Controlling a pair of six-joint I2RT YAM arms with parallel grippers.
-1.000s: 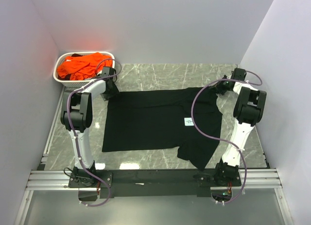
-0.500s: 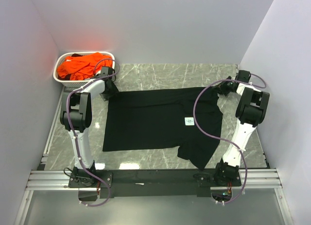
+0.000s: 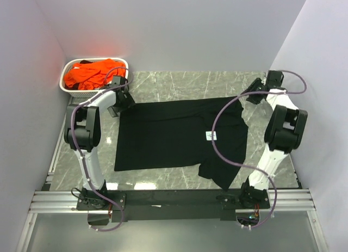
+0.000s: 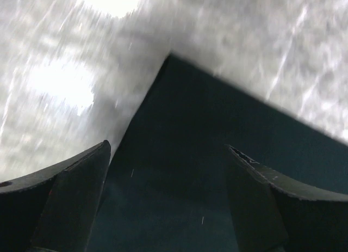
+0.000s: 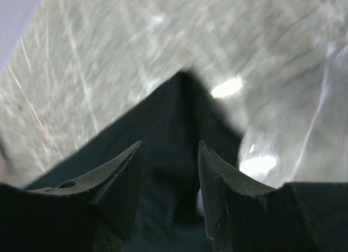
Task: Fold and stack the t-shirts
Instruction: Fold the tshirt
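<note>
The black t-shirt (image 3: 174, 135) lies spread mid-frame, partly folded; the left gripper (image 4: 167, 148) and right gripper (image 5: 169, 146) gape empty at its top corners (orange t-shirts (image 3: 92, 73) wait upper left).

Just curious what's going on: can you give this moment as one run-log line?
plain black cloth t-shirt: partly folded | left hand: open at far-left corner | right hand: open at far-right corner

A partly folded t-shirt (image 3: 174, 135) lies on the middle of the desk (image 3: 179, 83). A basket (image 3: 66, 80) at the far left corner holds heaped t-shirts (image 3: 89, 75). The left claw (image 4: 168, 170) is above the shirt's far left corner, the right claw (image 5: 171, 165) above its far right.
</note>
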